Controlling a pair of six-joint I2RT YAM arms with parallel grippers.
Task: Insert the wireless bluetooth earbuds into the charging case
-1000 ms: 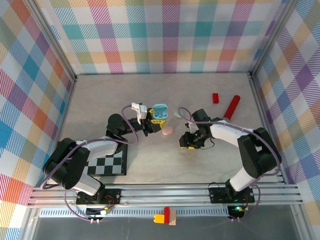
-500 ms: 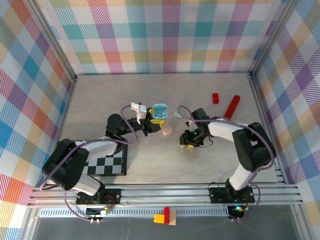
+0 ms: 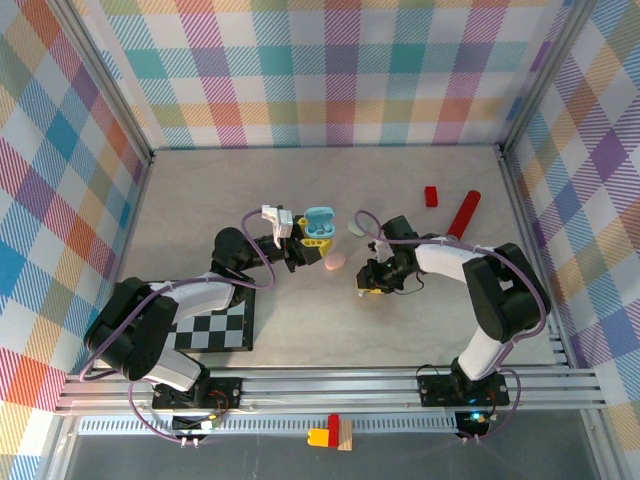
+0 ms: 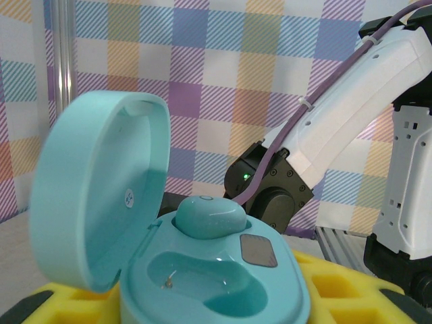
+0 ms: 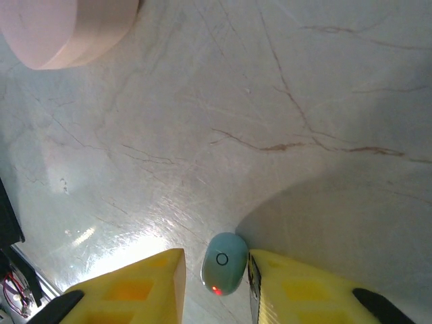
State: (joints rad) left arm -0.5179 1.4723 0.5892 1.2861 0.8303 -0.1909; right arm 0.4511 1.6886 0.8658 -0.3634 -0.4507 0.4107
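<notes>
The bench [image 3: 300, 190] carries a loose earbud close to the right jaws; two red blocks [image 3: 464, 212] lie well beyond the right jaws. The left arm [image 3: 190, 300] holds the mint charging case [image 4: 216, 283] up off the bench. The left jaws are clamped on its base, a yellow pad [image 4: 67, 304] on each side, and the lid [image 4: 94, 196] is swung open. That grip has not shifted over the last second. The right arm [image 3: 460, 265] has edged its wrist slightly toward the left jaws, and the right jaws, down at the bench, have narrowed noticeably. A pink case [image 5: 67, 27] sits ahead of the right jaws, well apart. One seated earbud [image 4: 209, 216] fills the case's far well; the near well [image 4: 202, 280] is empty. The loose earbud [image 5: 225, 263] lies on the bench between the right jaws: one finger [image 5: 297, 290] touches it, the other stands just off it, so it is bracketed but not yet pinched. My judgement is that the pick is nearly complete, leaving the carry to the empty well
</notes>
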